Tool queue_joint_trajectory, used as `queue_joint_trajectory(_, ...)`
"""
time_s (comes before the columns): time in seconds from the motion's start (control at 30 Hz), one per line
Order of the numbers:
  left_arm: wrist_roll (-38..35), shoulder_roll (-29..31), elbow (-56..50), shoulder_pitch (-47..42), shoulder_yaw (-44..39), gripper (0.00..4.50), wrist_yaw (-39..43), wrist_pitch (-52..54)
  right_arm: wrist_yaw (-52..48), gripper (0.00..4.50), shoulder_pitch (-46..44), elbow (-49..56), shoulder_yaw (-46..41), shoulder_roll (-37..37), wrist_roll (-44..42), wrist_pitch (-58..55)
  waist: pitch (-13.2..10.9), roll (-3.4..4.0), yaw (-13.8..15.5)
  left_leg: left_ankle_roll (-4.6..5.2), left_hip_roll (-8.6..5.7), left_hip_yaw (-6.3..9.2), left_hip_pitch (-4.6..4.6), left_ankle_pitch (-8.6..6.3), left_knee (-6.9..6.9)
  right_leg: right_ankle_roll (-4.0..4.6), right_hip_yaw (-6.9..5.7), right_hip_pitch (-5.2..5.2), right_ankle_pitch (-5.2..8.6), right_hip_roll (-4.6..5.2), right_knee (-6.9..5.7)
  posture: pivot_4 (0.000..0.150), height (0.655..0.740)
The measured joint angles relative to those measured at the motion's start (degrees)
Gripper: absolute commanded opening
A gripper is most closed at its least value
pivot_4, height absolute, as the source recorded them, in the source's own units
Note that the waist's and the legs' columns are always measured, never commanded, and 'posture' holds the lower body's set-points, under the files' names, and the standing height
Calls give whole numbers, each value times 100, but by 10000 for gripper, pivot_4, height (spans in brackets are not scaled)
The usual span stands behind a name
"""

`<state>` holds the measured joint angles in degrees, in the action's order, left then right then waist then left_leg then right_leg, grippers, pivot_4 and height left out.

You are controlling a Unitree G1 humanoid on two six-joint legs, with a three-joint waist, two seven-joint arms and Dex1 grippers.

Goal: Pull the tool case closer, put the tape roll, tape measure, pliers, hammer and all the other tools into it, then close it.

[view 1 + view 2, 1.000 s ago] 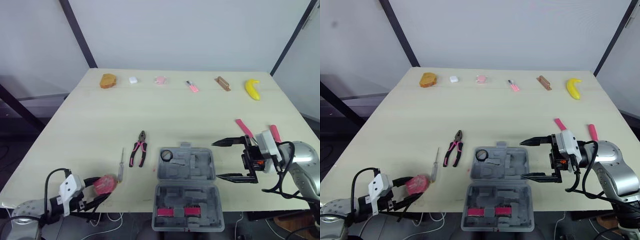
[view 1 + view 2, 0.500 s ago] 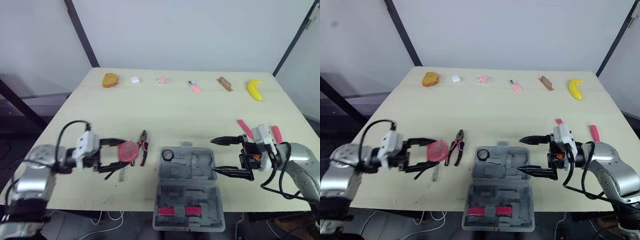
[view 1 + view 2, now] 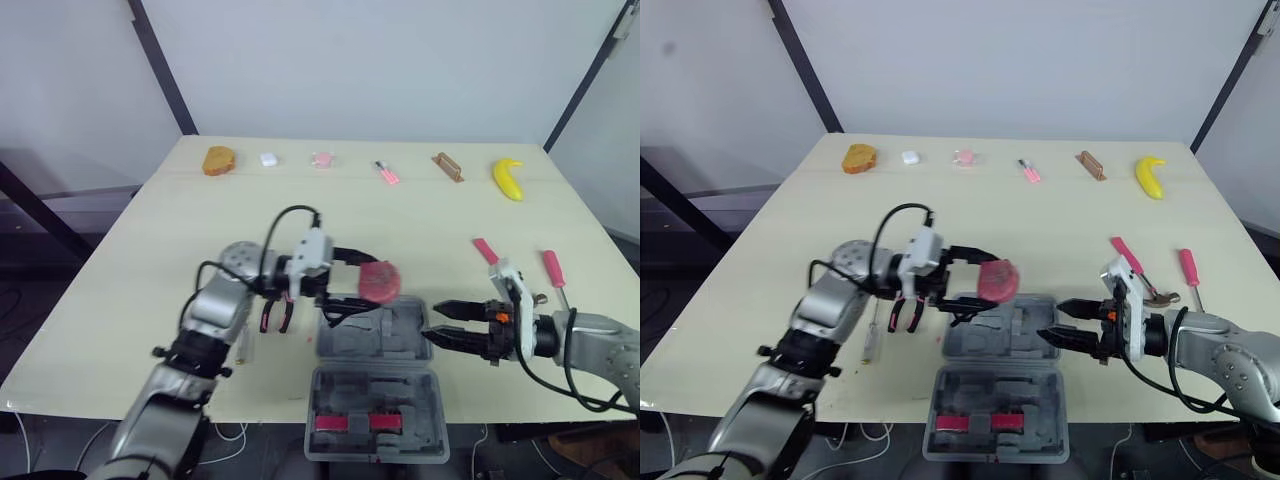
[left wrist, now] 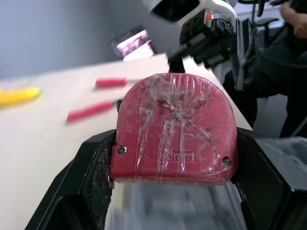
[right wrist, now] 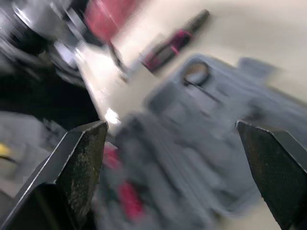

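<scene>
You are stowing the tape measure [image 4: 175,127]: the left tool [image 3: 368,285] is clamping it above the far half of the open tool case [image 3: 375,380], the right tool [image 3: 431,322] is hovering spread wide at the case's right edge, and the next move is probably calling for a handover to the right tool.

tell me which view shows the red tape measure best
Left wrist view: the tape measure sits centred, gripped by the left pincer. Both eye views show it small, held above the open tool case. The right wrist view has an unclear red patch.
</scene>
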<state>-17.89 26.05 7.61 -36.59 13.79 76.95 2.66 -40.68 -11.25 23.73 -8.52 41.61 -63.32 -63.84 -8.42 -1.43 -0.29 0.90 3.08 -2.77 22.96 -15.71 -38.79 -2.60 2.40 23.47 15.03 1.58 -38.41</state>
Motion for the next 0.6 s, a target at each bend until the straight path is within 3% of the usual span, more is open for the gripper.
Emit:
queue_joint_trajectory(0.13,323,-168,465,-173,170,31203,49,-387,1337,45000,-96,-37,-292,-329,-1295,-523,0,1,-53,1,1,9,0,0,4,1,2,2,0,-6,0,1500,7400)
queue_joint_trajectory(0.33,656,-489,833,-232,410,31203,31,-799,3191,45000,-74,-231,-303,-474,-2834,-371,0,0,-29,1,-1,9,8,0,0,-1,3,2,0,-2,4,1500,7400)
queue_joint_trajectory(0.6,869,-728,972,-301,477,31202,-122,-977,4757,12450,135,-254,178,-322,-4063,190,0,1,-48,1,1,13,10,-1,1,-2,2,2,0,-4,5,1500,7400)
